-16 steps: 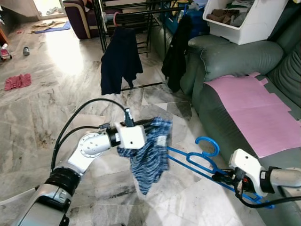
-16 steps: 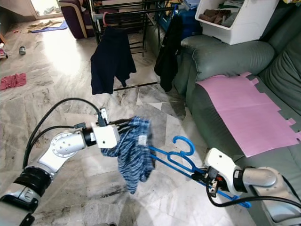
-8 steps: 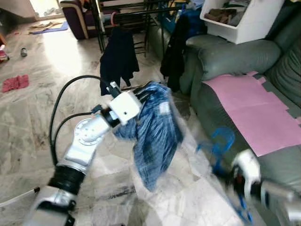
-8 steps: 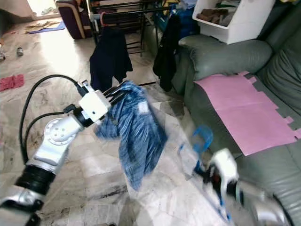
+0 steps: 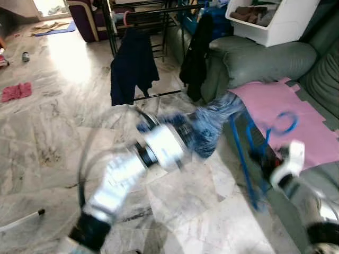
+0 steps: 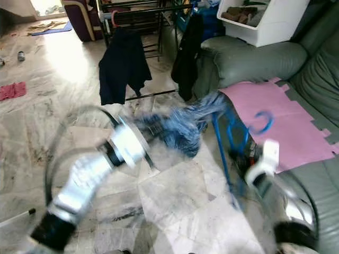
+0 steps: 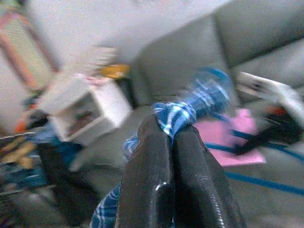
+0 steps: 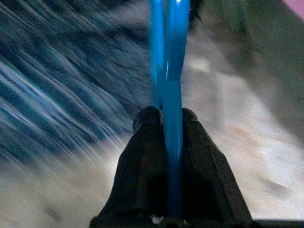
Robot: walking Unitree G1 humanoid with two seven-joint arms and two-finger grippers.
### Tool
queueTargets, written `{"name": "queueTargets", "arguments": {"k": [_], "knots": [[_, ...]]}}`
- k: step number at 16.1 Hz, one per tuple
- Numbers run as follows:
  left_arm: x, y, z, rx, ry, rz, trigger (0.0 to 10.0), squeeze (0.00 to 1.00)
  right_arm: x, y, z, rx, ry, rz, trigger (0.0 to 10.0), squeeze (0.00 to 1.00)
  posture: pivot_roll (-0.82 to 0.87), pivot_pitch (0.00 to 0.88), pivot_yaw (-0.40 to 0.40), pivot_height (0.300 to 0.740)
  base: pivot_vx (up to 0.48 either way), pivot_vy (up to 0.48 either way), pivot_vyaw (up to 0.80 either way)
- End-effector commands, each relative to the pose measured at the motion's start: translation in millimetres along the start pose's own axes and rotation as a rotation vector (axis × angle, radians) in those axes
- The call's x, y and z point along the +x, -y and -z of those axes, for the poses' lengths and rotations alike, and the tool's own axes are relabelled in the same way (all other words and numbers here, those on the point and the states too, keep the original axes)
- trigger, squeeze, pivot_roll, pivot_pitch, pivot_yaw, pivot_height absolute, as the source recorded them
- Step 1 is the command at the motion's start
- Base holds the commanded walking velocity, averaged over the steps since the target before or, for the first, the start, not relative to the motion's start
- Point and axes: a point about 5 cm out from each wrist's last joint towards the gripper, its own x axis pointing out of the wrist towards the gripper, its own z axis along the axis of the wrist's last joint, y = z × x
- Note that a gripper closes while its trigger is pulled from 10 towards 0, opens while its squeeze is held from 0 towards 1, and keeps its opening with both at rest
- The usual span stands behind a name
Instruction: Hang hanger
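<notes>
Spanning the right side: a grey-green sofa [image 5: 265, 61] with a pink sheet [image 5: 275, 106] on its seat and a white bin [image 5: 275, 21] on its arm. Marble floor [image 5: 53, 106] below; drying rack [image 5: 143, 16] behind, a dark garment [image 5: 132, 66] hanging from it. Both arms are blurred. Left tool [image 7: 172, 137] is clamped on the blue plaid cloth [image 5: 206, 127], which is stretched toward the sofa. Right tool [image 8: 164, 118] is clenched on the blue hanger [image 5: 246, 148] (hook over the pink sheet), held upright just beside the sofa's front edge.
</notes>
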Motion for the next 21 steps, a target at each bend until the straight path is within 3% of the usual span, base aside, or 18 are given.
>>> {"name": "queueTargets", "arguments": {"k": [1,3,4,6,7,8,10,12,13,14,15,17,18,19,21], "knots": [[7.2,10.4,-11,0.022,0.056,0.043,10.0,0.00,6.4,-14.6,-19,0.105,0.102,-0.043,10.0,0.00,-0.04,0.093,-0.009,0.740,0.000,0.000,0.00],[9.6,26.2,-10,-0.022,0.046,0.104,10.0,0.00,16.5,-39.8,-36,0.250,0.204,-0.137,10.0,0.00,-0.04,0.090,-0.008,0.740,0.000,0.000,0.00],[6.9,32.2,-6,-0.054,0.014,0.127,10.0,0.00,19.7,-52.4,-44,0.281,0.235,-0.186,10.0,0.00,-0.04,0.090,-0.007,0.740,0.000,0.000,0.00],[1.5,39.3,-1,-0.051,-0.016,0.168,10.0,0.00,21.3,-58.5,-53,0.371,0.277,-0.196,10.0,0.00,-0.04,0.090,-0.007,0.740,0.000,0.000,0.00],[-2.9,43.4,4,-0.056,-0.043,0.187,10.0,0.00,23.6,-61.9,-64,0.411,0.354,-0.123,10.0,0.00,-0.05,0.089,-0.011,0.740,0.000,0.000,0.00],[-4.0,42.0,5,-0.061,-0.052,0.180,10.0,0.00,27.4,-74.0,-63,0.409,0.315,-0.139,10.0,0.00,-0.05,0.088,-0.012,0.740,0.000,0.000,0.00],[-4.7,40.1,7,-0.054,-0.064,0.186,10.0,0.00,27.7,-83.6,-76,0.334,0.403,-0.103,10.0,0.00,-0.04,0.086,-0.017,0.740,0.000,0.000,0.00],[-7.3,41.5,11,-0.051,-0.087,0.198,10.0,0.00,27.7,-69.5,-90,0.349,0.469,-0.001,10.0,0.00,-0.04,0.083,-0.018,0.740,0.000,0.000,0.00],[-8.8,43.1,12,-0.045,-0.098,0.208,10.0,0.00,27.4,-67.4,-92,0.310,0.466,0.012,10.0,0.00,-0.04,0.083,-0.018,0.740,0.000,0.000,0.00],[-10.7,44.9,15,-0.045,-0.116,0.216,10.0,0.00,26.5,-67.6,-93,0.224,0.451,0.018,10.0,0.00,-0.04,0.083,-0.020,0.740,0.000,0.000,0.00],[-14.5,46.2,21,-0.060,-0.148,0.220,10.0,0.00,23.8,-67.6,-95,0.035,0.444,0.038,10.0,0.00,-0.05,0.084,-0.023,0.740,0.000,0.000,0.00],[-18.0,48.3,29,-0.076,-0.190,0.229,10.0,0.00,22.6,-68.6,-96,-0.038,0.450,0.027,10.0,0.00,-0.05,0.086,-0.022,0.740,0.000,0.000,0.00],[-20.7,51.3,38,-0.102,-0.238,0.234,10.0,0.64,23.3,-73.9,-93,-0.101,0.441,-0.003,10.0,0.00,-0.05,0.088,-0.022,0.740,0.000,0.000,0.00],[-22.5,56.7,50,-0.208,-0.301,0.212,10.0,1.00,25.6,-81.9,-85,-0.141,0.415,-0.044,10.0,0.00,-0.05,0.089,-0.024,0.740,0.000,0.000,0.00],[-16.6,65.9,55,-0.231,-0.318,0.221,10.0,1.00,28.8,-93.2,-72,-0.254,0.384,-0.082,10.0,0.00,-0.05,0.092,-0.025,0.740,0.000,0.000,0.00]]}}
